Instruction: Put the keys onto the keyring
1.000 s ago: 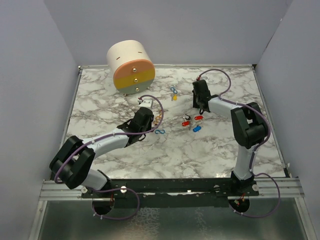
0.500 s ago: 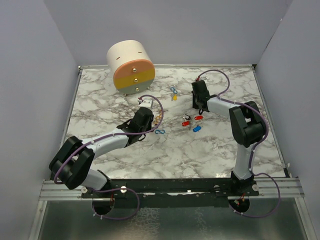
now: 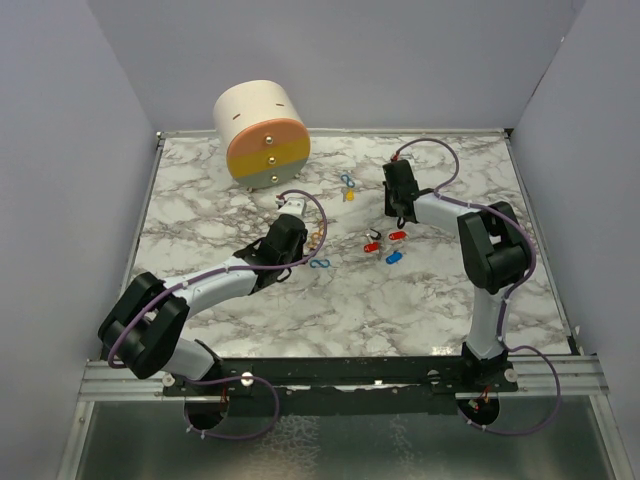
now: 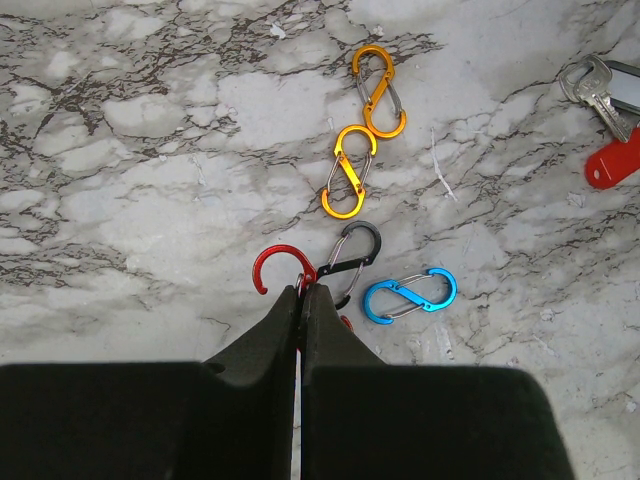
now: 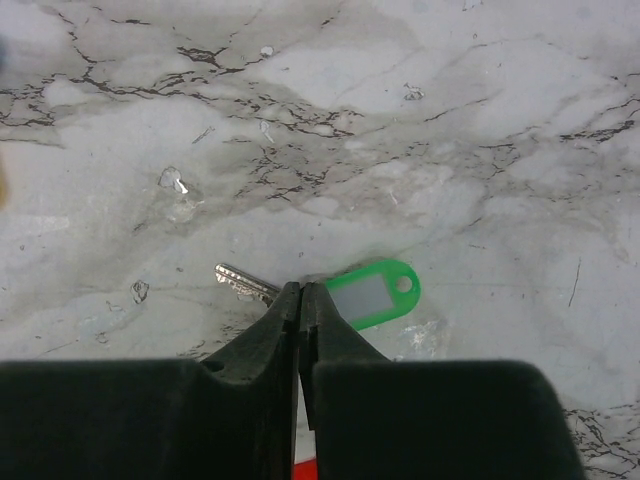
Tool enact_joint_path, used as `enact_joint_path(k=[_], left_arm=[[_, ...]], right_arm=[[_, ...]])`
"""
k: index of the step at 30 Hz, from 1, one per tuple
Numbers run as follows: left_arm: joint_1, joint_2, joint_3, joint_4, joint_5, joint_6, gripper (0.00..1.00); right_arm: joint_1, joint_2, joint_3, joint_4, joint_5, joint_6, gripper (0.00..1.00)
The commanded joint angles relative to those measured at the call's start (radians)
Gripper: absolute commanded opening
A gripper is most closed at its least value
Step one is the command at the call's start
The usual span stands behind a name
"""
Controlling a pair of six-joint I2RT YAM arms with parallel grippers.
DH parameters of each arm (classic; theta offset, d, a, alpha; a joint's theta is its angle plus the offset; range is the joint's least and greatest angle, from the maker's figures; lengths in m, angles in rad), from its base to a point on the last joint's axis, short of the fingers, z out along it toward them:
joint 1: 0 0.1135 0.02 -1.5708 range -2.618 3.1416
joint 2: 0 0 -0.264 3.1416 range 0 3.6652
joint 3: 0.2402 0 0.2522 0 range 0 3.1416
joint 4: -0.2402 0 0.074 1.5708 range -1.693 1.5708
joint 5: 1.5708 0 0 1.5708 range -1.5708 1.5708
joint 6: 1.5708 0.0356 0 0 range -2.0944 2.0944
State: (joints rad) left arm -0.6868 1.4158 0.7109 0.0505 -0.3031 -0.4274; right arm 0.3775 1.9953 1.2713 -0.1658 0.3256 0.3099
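Right jaws pinch the green key [image 5: 375, 292], left jaws the red clip [image 4: 276, 249].

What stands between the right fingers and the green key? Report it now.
Nothing visible. The right gripper is shut on the green key, its fingers meeting at the head of the metal blade.

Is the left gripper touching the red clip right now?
Touching. The left wrist view shows the left gripper shut on the red clip, whose hook sticks out from between the fingertips.
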Motion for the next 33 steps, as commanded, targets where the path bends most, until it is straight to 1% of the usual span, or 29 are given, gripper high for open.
enact_joint_path(k=[1,6,11,19,25,33], left_arm=[[0.000,-0.005,0.016,0.008,0.016,0.009,0.00],[0.000,-0.010,0.016,0.007,0.016,0.006,0.00],[0.000,-0.012,0.018,0.008,0.020,0.004,0.00],[0.000,-0.009,0.033,0.030,0.049,0.013,0.00],[0.000,-0.009,0.056,0.052,0.077,0.032,0.00],[0.000,-0.014,0.077,0.082,0.121,0.050,0.00]], right_arm=[[-0.006,0.001,0.012,-0.017,0.038,0.009,0.01],[-0.006,-0.041,-0.014,0.004,0.046,0.007,0.01],[-0.005,-0.126,-0.081,0.072,0.024,-0.011,0.01],[-0.005,-0.292,-0.223,0.234,-0.141,-0.055,0.01],[-0.006,-0.347,-0.270,0.307,-0.331,-0.097,0.01],[-0.005,-0.384,-0.355,0.472,-0.748,-0.132,0.01]])
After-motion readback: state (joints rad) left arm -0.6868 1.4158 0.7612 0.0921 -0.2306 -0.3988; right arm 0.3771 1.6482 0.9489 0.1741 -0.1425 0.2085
